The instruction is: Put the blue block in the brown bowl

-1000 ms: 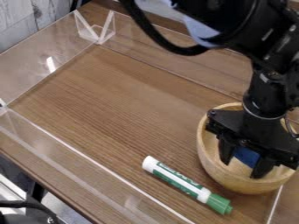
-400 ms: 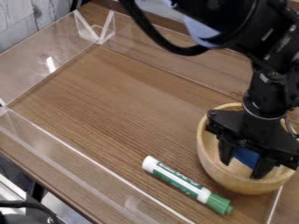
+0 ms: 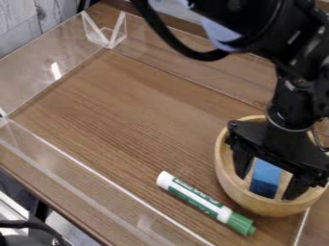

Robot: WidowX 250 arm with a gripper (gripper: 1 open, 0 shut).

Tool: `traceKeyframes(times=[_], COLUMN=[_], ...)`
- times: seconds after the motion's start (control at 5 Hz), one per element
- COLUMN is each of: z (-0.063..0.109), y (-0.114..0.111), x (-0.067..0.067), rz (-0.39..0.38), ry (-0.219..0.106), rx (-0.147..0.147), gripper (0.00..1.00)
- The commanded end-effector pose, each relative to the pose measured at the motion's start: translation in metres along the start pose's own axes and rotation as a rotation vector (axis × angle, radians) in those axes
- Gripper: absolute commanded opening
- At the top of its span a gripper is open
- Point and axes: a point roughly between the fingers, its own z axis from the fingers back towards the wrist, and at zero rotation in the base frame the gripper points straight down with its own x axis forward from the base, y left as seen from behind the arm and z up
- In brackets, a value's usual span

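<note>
The brown bowl [image 3: 232,179] sits at the right front of the wooden table. Inside it stands the blue block [image 3: 266,178], seen between my black fingers. My gripper [image 3: 270,173] points straight down into the bowl. Its jaws are spread open, with gaps on both sides of the block, so nothing is gripped. The bowl's far rim is partly hidden by the gripper body.
A white-and-green marker [image 3: 203,202] lies on the table just left of the bowl, near the front edge. A clear acrylic wall [image 3: 58,69] borders the table, with a folded clear stand [image 3: 103,31] at the back left. The black arm [image 3: 257,29] and cable overhang the right side.
The gripper's fingers have spread wider apart around the blue block, letting it go. The arm itself stayed in place over the bowl.
</note>
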Motion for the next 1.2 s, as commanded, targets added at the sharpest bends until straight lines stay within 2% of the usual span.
traceKeyframes(times=[0.0, 1.0], z=[0.011, 0.015], y=[0.000, 0.011], x=[0.009, 0.013], rz=[0.009, 0.035], ry=[-0.026, 0.016], rx=[-0.017, -0.002], gripper=[1.00, 1.00])
